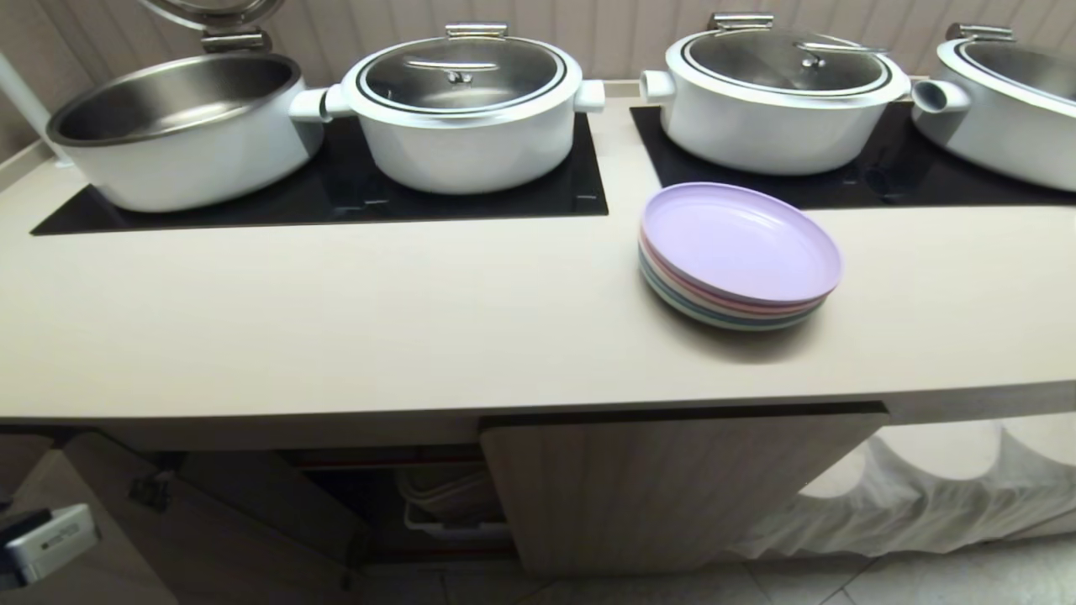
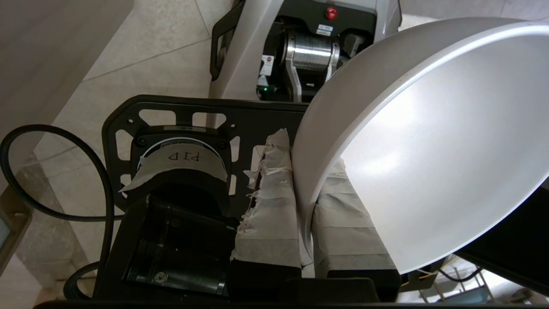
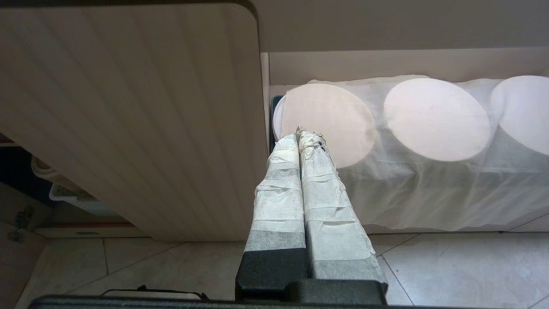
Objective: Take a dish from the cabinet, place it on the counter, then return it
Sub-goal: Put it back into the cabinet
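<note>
Dish (image 2: 429,150) is being carried out of the cabinet (image 1: 672,487), its rim pinched by the left gripper (image 2: 306,201) low beside the robot's base. Next, it needs lifting onto the counter (image 1: 378,319). The right gripper (image 3: 306,143) is hanging parked, fingers pressed together.

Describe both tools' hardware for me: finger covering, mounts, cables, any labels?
Left tool: two fingers wrapped in frayed white tape on black bases; beside them a black bracket, a taped label reading "PID", and a black cable. Right tool: the same white-taped fingers on black bases.
</note>
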Tool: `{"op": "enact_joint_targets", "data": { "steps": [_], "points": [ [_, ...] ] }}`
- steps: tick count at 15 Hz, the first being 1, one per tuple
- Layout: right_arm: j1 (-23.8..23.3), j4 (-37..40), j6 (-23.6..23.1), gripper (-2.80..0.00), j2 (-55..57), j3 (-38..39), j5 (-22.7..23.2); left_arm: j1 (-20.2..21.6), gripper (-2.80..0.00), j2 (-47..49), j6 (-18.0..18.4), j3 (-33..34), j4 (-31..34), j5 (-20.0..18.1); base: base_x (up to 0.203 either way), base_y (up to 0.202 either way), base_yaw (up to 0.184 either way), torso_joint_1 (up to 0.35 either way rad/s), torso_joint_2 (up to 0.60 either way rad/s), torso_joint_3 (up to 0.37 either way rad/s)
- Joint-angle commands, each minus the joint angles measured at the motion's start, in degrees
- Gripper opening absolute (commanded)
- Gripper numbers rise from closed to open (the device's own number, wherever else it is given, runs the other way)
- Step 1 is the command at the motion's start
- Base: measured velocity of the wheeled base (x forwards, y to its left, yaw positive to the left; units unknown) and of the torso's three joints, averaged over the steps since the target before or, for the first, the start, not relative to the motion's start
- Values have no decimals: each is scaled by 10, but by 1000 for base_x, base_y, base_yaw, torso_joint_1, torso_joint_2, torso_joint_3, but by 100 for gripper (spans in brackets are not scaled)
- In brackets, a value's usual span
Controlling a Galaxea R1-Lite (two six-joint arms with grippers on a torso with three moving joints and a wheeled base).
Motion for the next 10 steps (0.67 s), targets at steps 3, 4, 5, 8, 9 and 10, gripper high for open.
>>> {"op": "enact_joint_targets", "data": {
  "steps": [3, 4, 5, 8, 9, 10],
  "points": [
    [0, 0, -1, -280, 1, 0, 0, 0, -280, 0, -2, 0, 3, 0, 0, 0, 0, -217, 476, 253],
    [0, 0, 0, -280, 1, 0, 1, 0, -280, 0, -2, 0, 3, 0, 0, 0, 0, -256, 535, 295],
    [0, 0, -1, -280, 1, 0, 0, 0, -280, 0, -2, 0, 3, 0, 0, 0, 0, -252, 539, 295],
    [1, 0, -1, -280, 1, 0, 0, 0, -280, 0, -2, 0, 3, 0, 0, 0, 0, -242, 542, 292],
    [0, 0, 0, -280, 1, 0, 0, 0, -280, 0, -2, 0, 3, -1, 0, 0, 0, -243, 531, 290],
    [1, 0, 0, -280, 1, 0, 0, 0, -280, 0, -2, 0, 3, -1, 0, 0, 0, -234, 521, 288]
  ]
}}
